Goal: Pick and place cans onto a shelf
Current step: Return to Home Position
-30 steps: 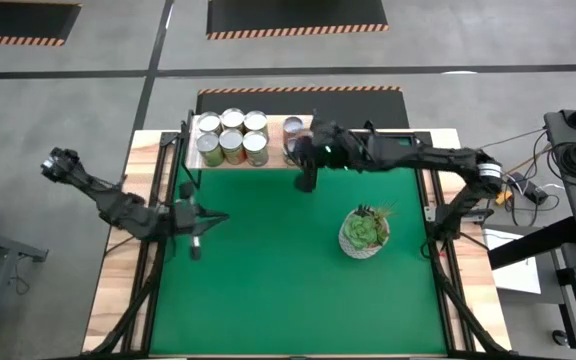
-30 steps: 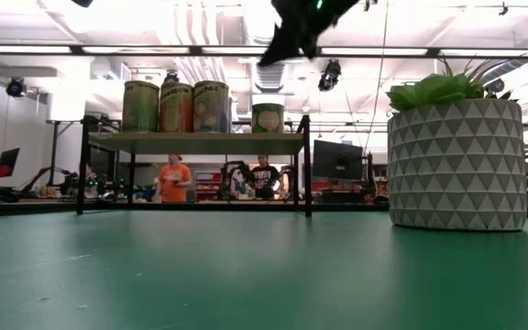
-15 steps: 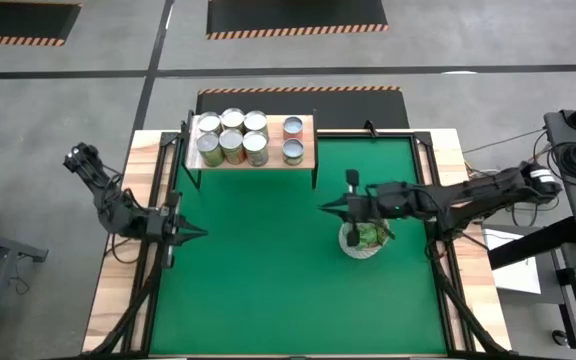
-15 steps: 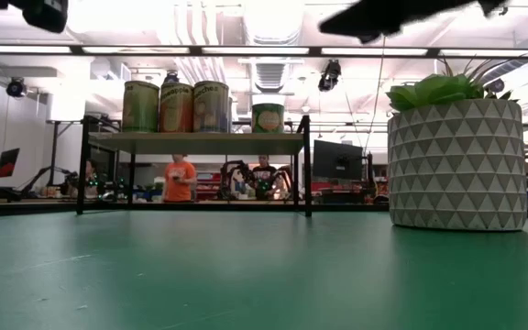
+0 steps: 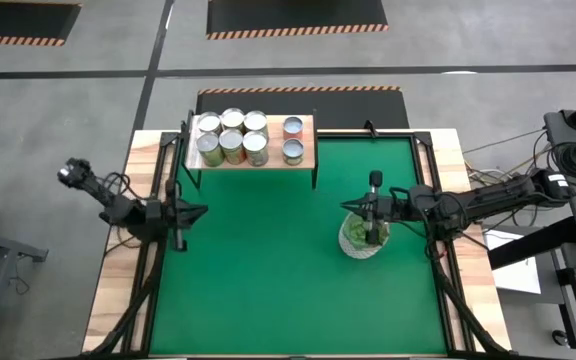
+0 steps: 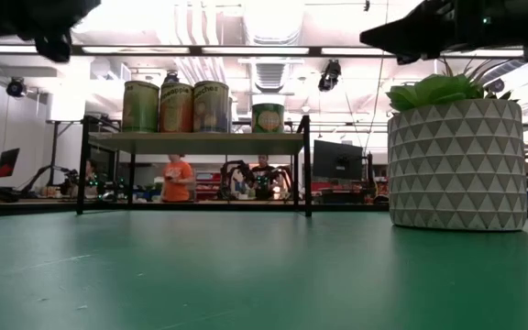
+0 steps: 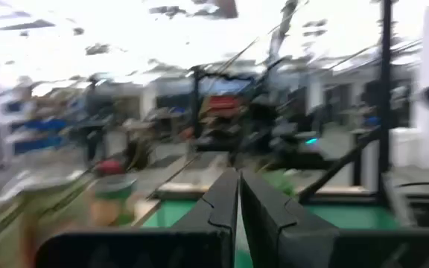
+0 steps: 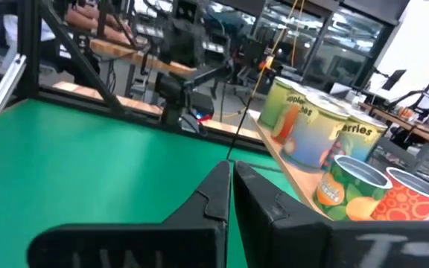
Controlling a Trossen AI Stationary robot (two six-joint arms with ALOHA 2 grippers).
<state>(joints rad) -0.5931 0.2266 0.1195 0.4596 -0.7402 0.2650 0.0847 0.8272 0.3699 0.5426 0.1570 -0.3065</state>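
**Q:** Cans, count and location?
**A:** Eight cans (image 5: 232, 145), all upright on the shelf (image 5: 275, 160), upper centre of the high view. Six are packed in a two-by-three block on the left part of the board. The other two form a short column just right of the block, with a narrow strip of bare wood between.

**Q:** Shelf itself?
**A:** It stands at the top edge of the green mat (image 5: 268, 285). In the low view it sits left of centre with the cans lined along its top. A person in an orange shirt (image 6: 177, 179) shows in the room beyond, under the board.

**Q:** Right gripper?
**A:** The right gripper (image 5: 349, 207) is right of centre in the high view, over the white plant pot (image 5: 358, 248), well apart from the shelf. In the right wrist view its fingers are pressed together, with nothing between them.

**Q:** Left gripper?
**A:** The left gripper (image 5: 196, 211) is at the mat's left edge, mid-height, below the shelf's left end. Its fingers are also pressed together and empty.
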